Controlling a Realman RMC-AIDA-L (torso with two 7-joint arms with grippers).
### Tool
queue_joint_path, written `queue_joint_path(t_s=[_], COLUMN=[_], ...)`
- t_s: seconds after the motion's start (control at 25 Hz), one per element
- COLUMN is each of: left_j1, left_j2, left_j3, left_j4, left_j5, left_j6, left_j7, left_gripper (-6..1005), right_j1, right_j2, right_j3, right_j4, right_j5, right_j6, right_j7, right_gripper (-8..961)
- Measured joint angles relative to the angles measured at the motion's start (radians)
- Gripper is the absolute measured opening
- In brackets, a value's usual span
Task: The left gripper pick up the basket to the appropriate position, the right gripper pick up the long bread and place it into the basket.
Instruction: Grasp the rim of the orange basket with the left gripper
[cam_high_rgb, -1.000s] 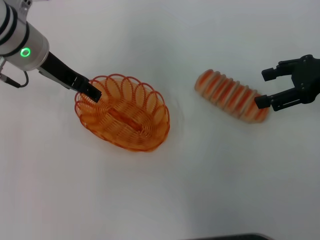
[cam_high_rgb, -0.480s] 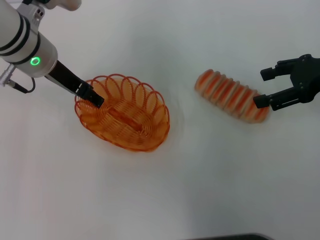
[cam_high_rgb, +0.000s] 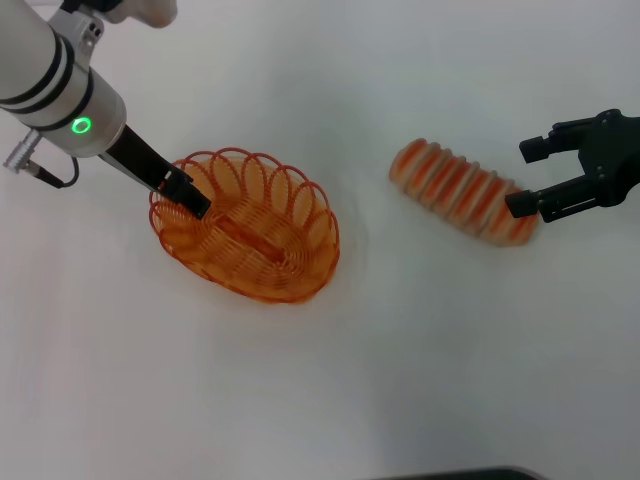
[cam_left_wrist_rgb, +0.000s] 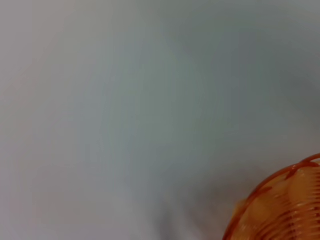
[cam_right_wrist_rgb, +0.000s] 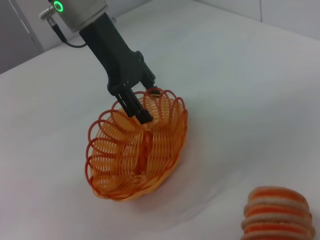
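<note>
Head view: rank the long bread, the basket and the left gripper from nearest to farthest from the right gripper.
1. long bread, just beside the right gripper.
2. basket, left of centre.
3. left gripper, at the basket's far-left rim.

Items counted on the table (cam_high_rgb: 420, 380): one table, white, bearing all loose items; one basket (cam_high_rgb: 245, 238), orange wire, oval, with a looped rim; one long bread (cam_high_rgb: 462, 191), ridged, striped orange-brown and cream; loose items therefore numbered two, one of each kind, lying well apart.

End effectors counted: two; one left end effector (cam_high_rgb: 185, 196), black, at the basket's rim, its fingers wide apart; one right end effector (cam_high_rgb: 528, 177), black, two-fingered, fingers spread, at the end of the long bread.

Arms counted: two; green indicator lights counted: one, on the left arm's white segment.
</note>
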Motion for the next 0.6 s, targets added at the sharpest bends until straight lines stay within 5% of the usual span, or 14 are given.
queue_joint_path(t_s=[0.12,0.6], left_j1=[-0.002,-0.016], left_j2=[0.000,0.000], left_j3=[0.003,0.014], left_j4=[-0.004,-0.005], left_j5=[-0.001,-0.001], left_j6=[-0.001,0.008], left_j7=[0.000,-0.001], left_gripper=[805,295], right_j1=[0.000,0.000], right_j2=[0.000,0.000], right_j3=[0.000,0.006], right_j4=[0.000,0.000], right_j5=[0.000,0.000], right_j6=[0.000,0.001], right_j7=[0.000,0.000], right_gripper=[937,937])
